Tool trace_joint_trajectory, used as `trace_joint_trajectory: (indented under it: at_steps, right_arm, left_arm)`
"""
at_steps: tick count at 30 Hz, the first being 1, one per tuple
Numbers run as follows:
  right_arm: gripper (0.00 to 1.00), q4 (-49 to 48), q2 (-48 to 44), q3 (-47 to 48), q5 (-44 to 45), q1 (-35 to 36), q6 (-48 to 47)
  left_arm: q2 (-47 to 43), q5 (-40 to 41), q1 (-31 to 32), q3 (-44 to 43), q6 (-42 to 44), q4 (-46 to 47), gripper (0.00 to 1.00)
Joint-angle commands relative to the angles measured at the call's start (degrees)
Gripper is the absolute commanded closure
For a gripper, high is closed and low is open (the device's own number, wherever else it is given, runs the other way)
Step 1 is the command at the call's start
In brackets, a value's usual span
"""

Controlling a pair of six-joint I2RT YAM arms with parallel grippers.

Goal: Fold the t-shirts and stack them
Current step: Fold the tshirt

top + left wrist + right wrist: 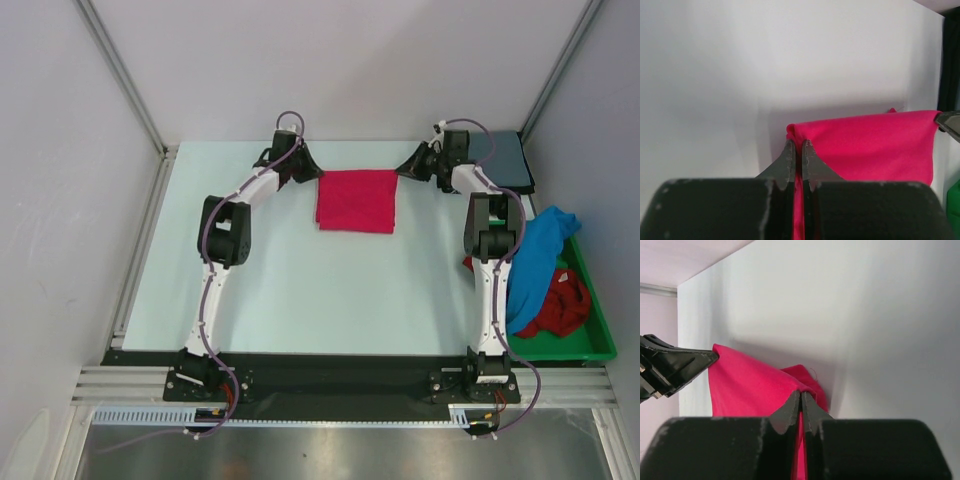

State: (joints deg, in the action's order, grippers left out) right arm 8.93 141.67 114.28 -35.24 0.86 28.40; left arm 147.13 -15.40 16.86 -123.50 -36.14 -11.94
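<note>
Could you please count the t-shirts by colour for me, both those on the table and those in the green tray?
pink-red t-shirt: 1
grey-blue t-shirt: 1
bright blue t-shirt: 1
dark red t-shirt: 1
Total: 4

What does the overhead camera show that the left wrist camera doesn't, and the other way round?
Only overhead: the whole left arm and right arm, plus a blue shirt and a dark red shirt heaped at the right. Only the left wrist: a close look at the left gripper pinched shut on a corner of the pink shirt. Both: the pink shirt, with the right gripper at its other far corner.
</note>
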Motion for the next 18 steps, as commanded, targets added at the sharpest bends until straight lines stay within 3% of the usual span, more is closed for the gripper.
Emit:
trace_joint_trajectory:
  at_steps: [1, 3, 4, 5, 10, 18]
  right_arm:
    - [0.93, -1.4, 3.3, 4.0, -5.6, -0.4, -0.6]
    - [0.76, -2.1, 2.9, 3.5, -5.5, -0.4, -0.5]
    - [0.72, -1.8, 2.6, 3.6, -5.6, -0.4, -0.5]
    - [0.65, -1.6, 2.4, 3.6, -6.1, -0.6, -0.5]
    - [0.58, 0.7, -4.5, -2.1, -5.5, -2.3, -0.8]
    - [0.55, -4.0, -18.5, -23.8, -6.7, -1.0, -2.4]
  left_arm:
    - [0.0, 0.1, -0.5, -3.2, -0.3, 1.2, 0.99]
    - [-0.5, 0.4, -0.7, -2.9, 0.1, 1.1, 0.89]
    - [-0.9, 0.5, -0.6, -2.7, 0.8, 1.0, 0.75]
    - [-1.8, 0.5, -0.6, -2.5, 1.2, 0.3, 0.68]
    - [-7.7, 2.3, -0.8, 3.4, 5.1, -2.3, 0.45]
    - [-26.3, -3.5, -0.6, 31.3, 3.9, 7.7, 0.38]
